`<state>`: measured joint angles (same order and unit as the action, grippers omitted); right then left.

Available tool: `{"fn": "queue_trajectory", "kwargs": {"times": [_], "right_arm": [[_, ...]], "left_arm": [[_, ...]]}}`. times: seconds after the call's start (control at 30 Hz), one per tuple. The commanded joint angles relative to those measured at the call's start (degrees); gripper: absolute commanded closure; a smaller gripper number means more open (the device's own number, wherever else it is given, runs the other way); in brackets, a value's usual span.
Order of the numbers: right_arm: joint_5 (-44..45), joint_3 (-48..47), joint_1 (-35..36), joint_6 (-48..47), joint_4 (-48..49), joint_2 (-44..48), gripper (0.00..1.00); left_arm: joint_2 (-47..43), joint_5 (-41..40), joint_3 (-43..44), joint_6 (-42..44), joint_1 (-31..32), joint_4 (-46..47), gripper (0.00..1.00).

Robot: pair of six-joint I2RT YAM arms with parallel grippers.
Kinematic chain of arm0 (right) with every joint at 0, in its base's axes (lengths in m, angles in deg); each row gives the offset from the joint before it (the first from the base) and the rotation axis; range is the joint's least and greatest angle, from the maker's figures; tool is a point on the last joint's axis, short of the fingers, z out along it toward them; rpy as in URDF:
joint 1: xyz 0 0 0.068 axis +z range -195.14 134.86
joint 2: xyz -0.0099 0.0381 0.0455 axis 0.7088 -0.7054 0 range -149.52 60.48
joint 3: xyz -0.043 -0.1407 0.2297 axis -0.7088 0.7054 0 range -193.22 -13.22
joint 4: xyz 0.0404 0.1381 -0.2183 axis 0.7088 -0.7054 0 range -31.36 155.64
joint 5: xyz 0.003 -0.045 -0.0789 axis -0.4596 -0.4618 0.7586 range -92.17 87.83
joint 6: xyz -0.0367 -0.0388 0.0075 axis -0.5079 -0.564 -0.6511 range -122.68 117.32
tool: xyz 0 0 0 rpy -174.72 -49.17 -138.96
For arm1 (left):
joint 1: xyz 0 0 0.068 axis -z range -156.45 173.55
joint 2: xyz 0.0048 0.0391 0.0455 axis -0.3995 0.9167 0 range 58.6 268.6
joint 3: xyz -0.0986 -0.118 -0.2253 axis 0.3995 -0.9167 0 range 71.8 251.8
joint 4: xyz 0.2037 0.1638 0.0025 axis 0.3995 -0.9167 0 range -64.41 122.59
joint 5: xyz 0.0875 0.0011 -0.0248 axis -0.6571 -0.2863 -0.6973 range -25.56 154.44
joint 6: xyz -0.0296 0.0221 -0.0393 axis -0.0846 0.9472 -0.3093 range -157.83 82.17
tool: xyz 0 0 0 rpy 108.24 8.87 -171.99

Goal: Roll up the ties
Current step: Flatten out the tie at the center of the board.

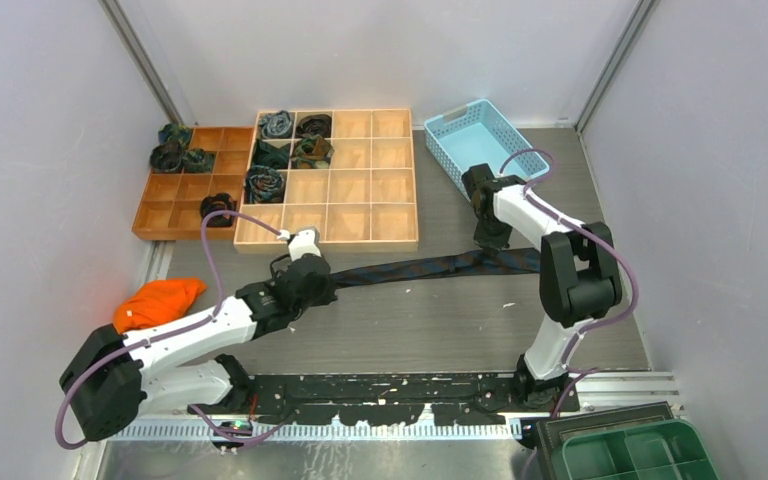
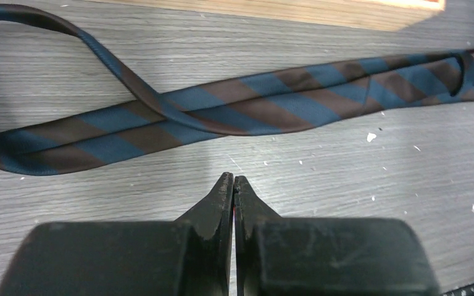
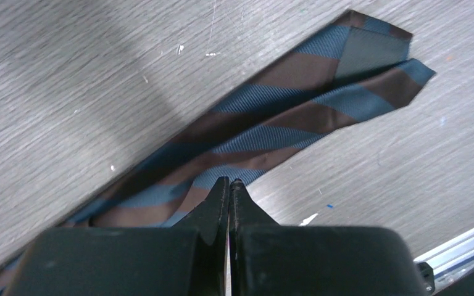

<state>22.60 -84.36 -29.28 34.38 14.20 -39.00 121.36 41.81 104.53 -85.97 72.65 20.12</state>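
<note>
Striped tie (image 1: 430, 266), blue and brown, lies stretched flat across the middle of the overhead frame on the grey surface (image 1: 440, 320). It is unrolled and runs between the two arms. In the left wrist view the tie (image 2: 253, 108) is doubled over, with a narrow strand looping to the upper left of the frame. In the right wrist view its pointed wide end (image 3: 345, 80) sits at upper right, two layers showing.

Left gripper (image 2: 233, 179): jaws clenched together, empty, just short of the tie. Right gripper (image 3: 229, 182): jaws pressed together over the tie's edge; can't tell if fabric is pinched.

Rolled ties (image 1: 264, 185) fill compartments of the light wooden tray (image 1: 370, 180) and the darker tray (image 1: 165, 205), upper left. Blue basket (image 1: 480, 140) is upper centre-right. Orange cloth lump (image 1: 157, 302) is at the left edge.
</note>
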Motion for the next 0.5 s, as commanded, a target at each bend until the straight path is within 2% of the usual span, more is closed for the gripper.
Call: {"fn": "queue_trajectory", "kwargs": {"times": [0.0, 0.47], "right_arm": [[-4.13, -1.39, -3.36, -0.29, 2.55, -2.19, 0.99], [-3.88, -1.66, -12.33, -4.78, -2.03, -8.68, 0.99]], "left_arm": [[-0.82, -4.13, -1.67, -0.76, -2.42, 5.17, 0.97], [-7.48, -2.75, -6.27, -0.23, -12.92, 0.92, 0.96]]}}
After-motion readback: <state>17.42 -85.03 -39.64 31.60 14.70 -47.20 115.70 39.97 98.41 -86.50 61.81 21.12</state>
